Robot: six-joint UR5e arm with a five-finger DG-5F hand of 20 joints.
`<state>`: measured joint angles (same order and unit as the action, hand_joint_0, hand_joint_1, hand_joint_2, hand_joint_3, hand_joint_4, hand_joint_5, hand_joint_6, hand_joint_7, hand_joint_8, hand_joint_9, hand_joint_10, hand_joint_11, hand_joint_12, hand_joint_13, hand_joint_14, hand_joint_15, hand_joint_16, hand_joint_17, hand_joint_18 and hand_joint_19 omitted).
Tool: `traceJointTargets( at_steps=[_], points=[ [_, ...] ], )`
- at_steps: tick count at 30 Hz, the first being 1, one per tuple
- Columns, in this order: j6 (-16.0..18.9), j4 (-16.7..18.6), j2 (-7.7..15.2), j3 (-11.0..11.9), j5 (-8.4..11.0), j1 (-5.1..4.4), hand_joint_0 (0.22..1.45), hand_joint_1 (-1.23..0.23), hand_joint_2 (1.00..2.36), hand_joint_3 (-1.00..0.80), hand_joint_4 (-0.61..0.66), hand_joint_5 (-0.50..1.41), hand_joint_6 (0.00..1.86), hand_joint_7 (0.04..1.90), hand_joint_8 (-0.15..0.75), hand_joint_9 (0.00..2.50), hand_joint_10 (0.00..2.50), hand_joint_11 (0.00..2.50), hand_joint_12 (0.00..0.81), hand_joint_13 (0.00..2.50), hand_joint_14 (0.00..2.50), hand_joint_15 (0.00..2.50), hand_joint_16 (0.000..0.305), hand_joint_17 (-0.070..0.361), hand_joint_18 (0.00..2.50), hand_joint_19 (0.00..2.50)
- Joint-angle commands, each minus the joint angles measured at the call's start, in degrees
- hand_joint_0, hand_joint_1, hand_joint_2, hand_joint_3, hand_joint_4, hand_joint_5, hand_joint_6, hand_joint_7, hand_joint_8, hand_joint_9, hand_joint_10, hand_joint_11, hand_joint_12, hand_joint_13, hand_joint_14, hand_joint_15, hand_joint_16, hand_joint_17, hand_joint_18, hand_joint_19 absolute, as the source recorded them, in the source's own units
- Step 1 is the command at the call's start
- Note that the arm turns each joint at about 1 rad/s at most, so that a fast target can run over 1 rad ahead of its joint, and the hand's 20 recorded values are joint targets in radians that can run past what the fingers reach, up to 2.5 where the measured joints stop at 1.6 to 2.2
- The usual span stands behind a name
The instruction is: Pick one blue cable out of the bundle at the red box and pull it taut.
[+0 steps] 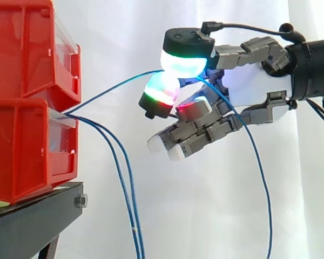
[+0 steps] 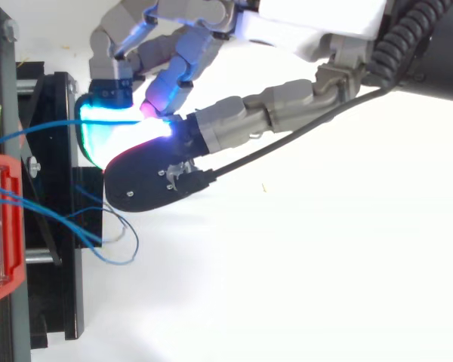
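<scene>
Two red boxes (image 1: 27, 102) are stacked on a black stand at the left. A bundle of blue cables comes out between them. One blue cable (image 1: 113, 89) runs up and right from the boxes, nearly straight, into my hand (image 1: 243, 81). The cyan-glowing thumb pad (image 1: 184, 62) and a green-and-red fingertip (image 1: 162, 91) pinch it. Past the pinch the cable drops down to the right (image 1: 259, 172). Two other blue cables (image 1: 124, 183) hang slack below the boxes. From above, the pinched cable (image 2: 38, 130) leads from the red box (image 2: 4, 226) to my hand (image 2: 211, 128).
The black stand (image 1: 38, 216) carries the boxes at lower left. A white curtain hangs behind everything. In the top view, loose blue cable loops (image 2: 117, 245) lie beside the stand's edge.
</scene>
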<state>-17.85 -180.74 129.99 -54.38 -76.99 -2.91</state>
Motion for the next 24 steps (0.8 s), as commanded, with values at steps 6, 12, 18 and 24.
traceJointTargets(
  at_steps=[6,12,18,24],
  points=[
    [-3.4,-0.5,0.0,0.5,-0.17,0.45,0.68,-0.77,1.01,-0.35,0.02,-0.21,0.92,0.91,0.280,1.08,0.00,1.44,0.382,0.58,0.01,0.37,0.050,0.113,0.50,0.23],
    [-4.1,-0.5,0.0,0.5,-0.26,0.89,0.68,-0.77,1.01,-0.36,0.02,-0.21,0.92,0.92,0.281,1.08,0.00,1.44,0.382,0.58,0.01,0.37,0.050,0.113,0.49,0.23],
    [-4.6,-0.5,0.0,0.5,-0.26,0.97,0.68,-0.77,1.01,-0.36,0.02,-0.21,0.92,0.91,0.278,1.08,0.00,1.44,0.381,0.58,0.01,0.37,0.050,0.113,0.50,0.23],
    [-4.7,-0.4,0.0,0.4,-0.26,0.97,0.68,-0.77,1.01,-0.36,0.02,-0.21,0.91,0.91,0.277,1.09,0.03,1.44,0.381,0.58,0.01,0.37,0.050,0.112,0.49,0.23]
  ],
)
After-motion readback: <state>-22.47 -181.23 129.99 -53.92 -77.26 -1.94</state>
